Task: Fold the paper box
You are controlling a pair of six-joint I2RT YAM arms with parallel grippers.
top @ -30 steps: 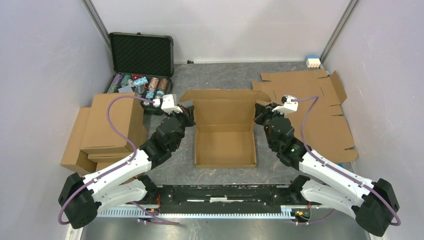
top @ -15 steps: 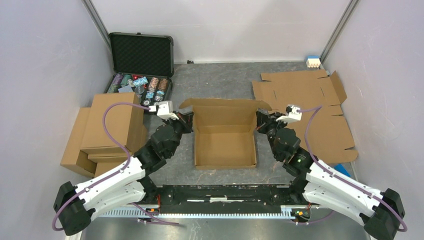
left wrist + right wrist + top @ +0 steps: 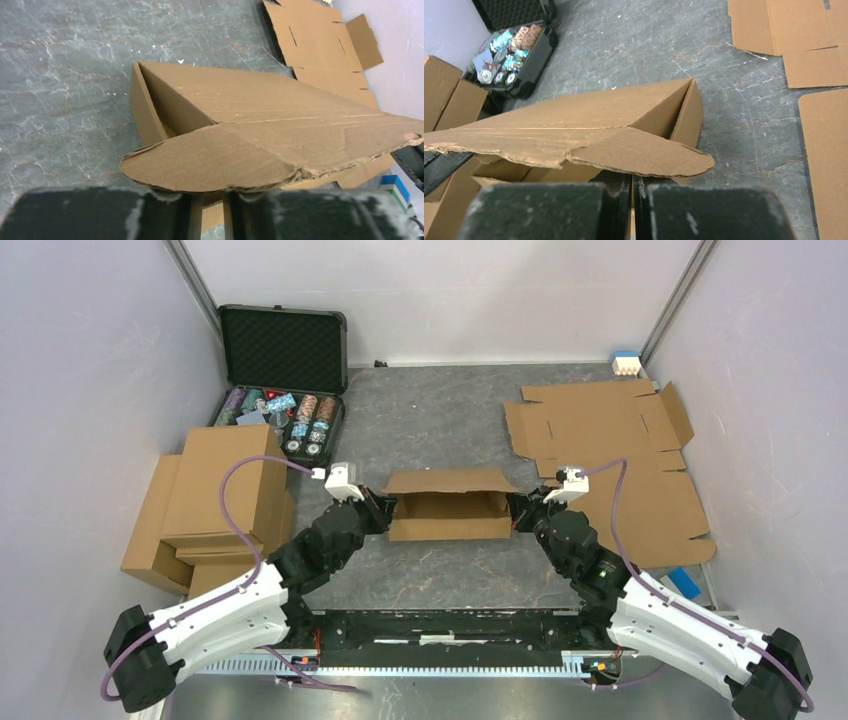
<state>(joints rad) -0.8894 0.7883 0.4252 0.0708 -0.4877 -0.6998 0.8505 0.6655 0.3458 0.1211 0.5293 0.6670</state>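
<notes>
Paper box (image 3: 447,502) lid, earlier standing open at 12 o'clock, now tipped toward 6 o'clock over the tray, left gripper (image 3: 378,508) and right gripper (image 3: 520,508) drawn back toward 6 o'clock.

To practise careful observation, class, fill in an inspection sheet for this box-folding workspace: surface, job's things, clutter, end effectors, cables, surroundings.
Surface: grey marbled table.
Job's things: paper box mid-table, lid tilted partway over its base, not shut.
Clutter: flat cardboard blanks on the right; stack of closed cardboard boxes on the left; open black case of poker chips far left.
End effectors: left end effector at the lid's left rounded flap, narrow gap between its fingers, grip unclear; right end effector shut, at the right rounded flap.
Cables: purple cable looping off each wrist, away from the box.
Surroundings: pale walls on three sides; metal corner posts; black base rail at the front.
</notes>
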